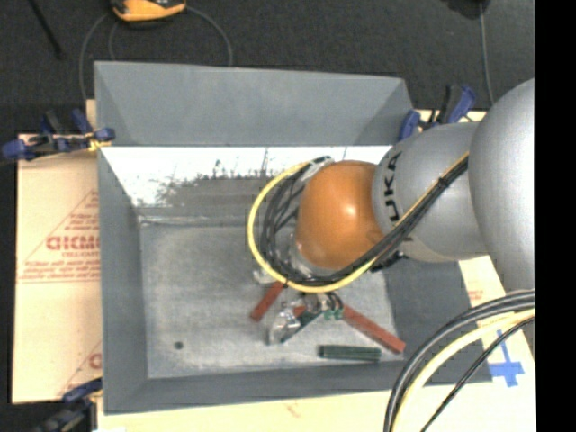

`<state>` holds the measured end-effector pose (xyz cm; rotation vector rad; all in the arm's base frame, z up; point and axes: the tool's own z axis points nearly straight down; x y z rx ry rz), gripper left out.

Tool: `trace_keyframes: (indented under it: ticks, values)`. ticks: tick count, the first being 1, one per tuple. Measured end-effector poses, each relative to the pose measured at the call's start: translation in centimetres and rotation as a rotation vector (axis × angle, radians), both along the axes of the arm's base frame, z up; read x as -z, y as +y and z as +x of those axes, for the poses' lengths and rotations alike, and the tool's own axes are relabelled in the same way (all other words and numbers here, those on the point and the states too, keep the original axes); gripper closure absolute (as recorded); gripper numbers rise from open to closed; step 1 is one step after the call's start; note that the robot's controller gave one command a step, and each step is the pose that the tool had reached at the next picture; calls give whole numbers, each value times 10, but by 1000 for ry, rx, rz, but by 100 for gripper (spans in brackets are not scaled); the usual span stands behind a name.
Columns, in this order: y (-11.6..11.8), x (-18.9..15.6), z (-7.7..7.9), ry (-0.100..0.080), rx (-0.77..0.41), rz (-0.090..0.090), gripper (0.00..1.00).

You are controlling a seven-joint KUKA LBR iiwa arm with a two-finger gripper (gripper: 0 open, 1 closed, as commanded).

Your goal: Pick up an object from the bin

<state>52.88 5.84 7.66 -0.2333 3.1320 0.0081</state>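
Observation:
My gripper (286, 322) is low in the bin's front middle, under the arm's wrist. A short red-brown stick (265, 305) lies slanted just to its left, touching or nearly touching it. A longer red-brown stick (374, 330) slants away to the right. A dark green marker-like bar (349, 354) lies flat near the front wall, just right of and below the gripper. A small green piece (331, 310) sits right beside the gripper; whether it is a loose thing I cannot tell.
The arm reaches in from the right and hides the bin's middle and right rear floor. A tiny dark speck (178, 346) lies on the floor at the front left. The bin walls slope outward.

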Motion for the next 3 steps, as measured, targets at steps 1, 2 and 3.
trace_keyframes:
  ticks: [1, 2, 3]
  values:
    - [-22, -3, 9, 1, 53, 0, 100]
    - [-22, -3, 9, 1, 54, 1, 100]
    - [-21, -163, 7, -7, -110, -5, 100]
